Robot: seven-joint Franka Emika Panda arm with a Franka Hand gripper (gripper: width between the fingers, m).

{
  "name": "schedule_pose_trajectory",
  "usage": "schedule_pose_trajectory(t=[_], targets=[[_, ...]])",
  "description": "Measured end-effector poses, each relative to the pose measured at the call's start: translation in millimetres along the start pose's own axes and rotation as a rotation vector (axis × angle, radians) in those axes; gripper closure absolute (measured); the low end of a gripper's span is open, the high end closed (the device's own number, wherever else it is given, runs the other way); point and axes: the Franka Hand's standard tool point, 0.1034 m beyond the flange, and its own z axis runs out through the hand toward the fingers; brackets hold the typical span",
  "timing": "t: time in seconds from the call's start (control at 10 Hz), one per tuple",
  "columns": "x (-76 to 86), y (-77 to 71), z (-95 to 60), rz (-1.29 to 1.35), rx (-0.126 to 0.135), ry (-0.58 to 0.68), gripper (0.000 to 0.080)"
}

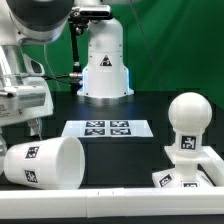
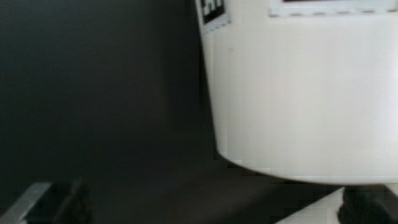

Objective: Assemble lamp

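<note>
Nearest, exterior view's left: lamp shade (image 1: 45, 163), large tapered white cup, lying on its side on the black table (image 1: 120, 155). Long axis runs roughly across the view, wide open mouth toward the exterior view's right, narrower tagged end toward the left edge. Two square tags visible on its flank.

Beside the shade's narrow end: gripper (image 1: 33, 128), on the only arm present. Dark fingers (image 1: 38, 127) point downward, tips just beside the shade and seemingly not touching it. In the wrist view the shade (image 2: 302, 95) fills one side of the picture as a broad white wall, with a dark finger (image 2: 48, 200) showing at the frame edge; nothing lies between the fingers. They are spread open.

Nearest, exterior view's right: lamp base (image 1: 185, 178), small white tagged part at the table's front corner, partly cut off by the frame. Standing on or just behind it: bulb (image 1: 189, 117), round head on a tagged stem, upright. Well apart from the shade.

Middle distance: marker board (image 1: 106, 128), flat, between shade and pedestal.

Far: robot pedestal (image 1: 105, 65), white, triangle logo, before a green backdrop.

Judgement: the coming grasp turns on the shade lying sideways beside the fingers; open table lies between shade and bulb.
</note>
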Motion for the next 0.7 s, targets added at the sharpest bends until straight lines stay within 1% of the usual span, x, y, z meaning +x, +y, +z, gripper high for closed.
schedule_pose_trajectory(t=[0.4, 0.5, 0.6, 0.7], targets=[[17.1, 13.0, -5.9, -0.015, -0.062, -0.240, 0.0101], [18.6, 16.8, -6.4, -0.013, -0.075, -0.287, 0.0101], [20.6, 22.3, -7.2, -0.007, -0.097, -0.365, 0.0101], [25.5, 24.7, -7.4, 0.009, -0.108, -0.418, 0.0101]])
